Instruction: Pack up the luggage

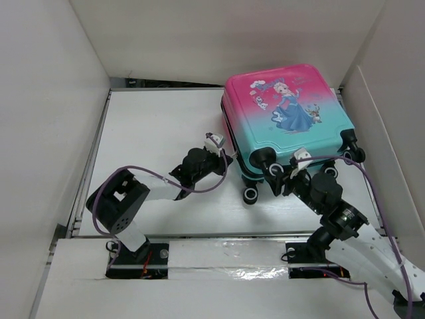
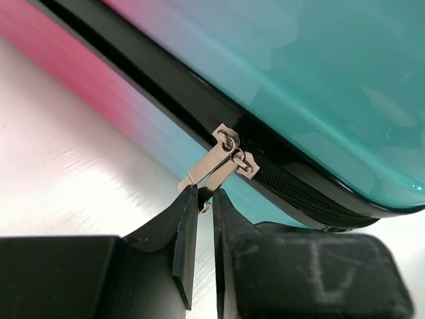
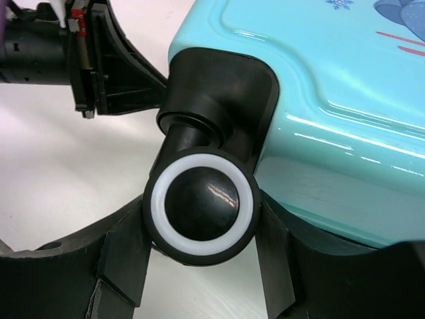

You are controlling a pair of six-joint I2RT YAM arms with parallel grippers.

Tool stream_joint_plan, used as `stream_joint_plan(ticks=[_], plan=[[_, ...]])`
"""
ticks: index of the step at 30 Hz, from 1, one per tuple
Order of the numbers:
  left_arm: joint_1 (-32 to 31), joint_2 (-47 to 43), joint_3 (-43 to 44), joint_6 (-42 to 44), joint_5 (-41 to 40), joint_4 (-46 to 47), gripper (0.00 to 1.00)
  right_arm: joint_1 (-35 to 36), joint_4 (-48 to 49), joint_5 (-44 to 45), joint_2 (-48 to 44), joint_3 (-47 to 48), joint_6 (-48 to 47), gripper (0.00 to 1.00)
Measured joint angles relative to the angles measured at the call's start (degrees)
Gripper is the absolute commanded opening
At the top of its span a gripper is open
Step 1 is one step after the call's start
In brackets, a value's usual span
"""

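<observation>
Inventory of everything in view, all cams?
suitcase: 1, pink to teal, far right of table, lying flat, shut
wheels: about 4, black, suitcase's near edge
zipper pulls: 2, silver, suitcase's left seam
table: 1, white, under everything
left gripper: 1, black, pinching the zipper pulls
right gripper: 1, black, clamped around one wheel

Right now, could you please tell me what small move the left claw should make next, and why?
Probably let go of the zipper pull. The left claw is pinched on it at the seam of the luggage, and the right claw clamps a wheel, so the case should hold steady.
</observation>
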Motion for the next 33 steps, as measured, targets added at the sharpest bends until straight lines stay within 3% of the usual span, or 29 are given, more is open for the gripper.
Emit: stream_joint_plan(ticks=[3, 4, 7, 11, 12, 13, 15, 16, 19, 23, 28, 33], plan=[[0.9, -0.3, -1.2, -2.4, -0.5, 0.9, 0.00, 0.5, 2.6, -1.7, 2.3, -0.1, 0.0, 0.00], [1.1, -1.2, -2.4, -3.5, -1.3, 1.6, 0.17, 1.5, 4.1, -1.7, 4.0, -0.1, -0.1, 0.00], [3.2, -10.1, -9.7, -7.3, -9.1, 1.9, 0.52, 6.2, 9.3, -1.1, 10.3, 0.7, -0.2, 0.00], [7.4, -32.3, -16.6, -14.0, -22.4, -5.2, 0.68, 14.6, 15.6, 1.2, 26.1, 7.6, -1.5, 0.00], [7.4, -38.6, -16.8, -15.7, -24.9, -7.7, 0.77, 16.6, 16.8, 1.4, 31.2, 11.0, -2.0, 0.00], [7.3, -45.0, -16.7, -17.2, -27.1, -9.7, 0.99, 18.1, 17.5, 1.4, 36.1, 14.4, -2.7, 0.12], [7.3, -57.4, -16.7, -20.1, -30.6, -14.3, 0.99, 20.9, 18.6, 1.8, 46.0, 22.2, -3.5, 0.48], [7.3, -62.1, -16.4, -21.4, -32.0, -16.6, 0.99, 21.9, 18.6, 1.5, 49.9, 25.7, -3.6, 0.97], [7.5, -73.8, -14.4, -24.5, -35.1, -22.5, 0.99, 25.3, 18.6, 0.3, 54.7, 30.0, -3.5, 1.00], [7.5, -78.5, -12.2, -27.1, -35.9, -30.0, 0.99, 26.4, 14.4, 0.0, 48.4, 29.8, -5.9, 1.00], [7.5, -75.0, -7.9, -27.7, -33.0, -39.3, 0.99, 26.5, 12.2, 8.5, 25.0, 25.0, -8.3, 1.00], [7.3, -70.8, -4.3, -26.6, -28.2, -42.4, 0.99, 20.5, 12.4, 21.6, 1.3, 18.3, -8.3, 1.00]])
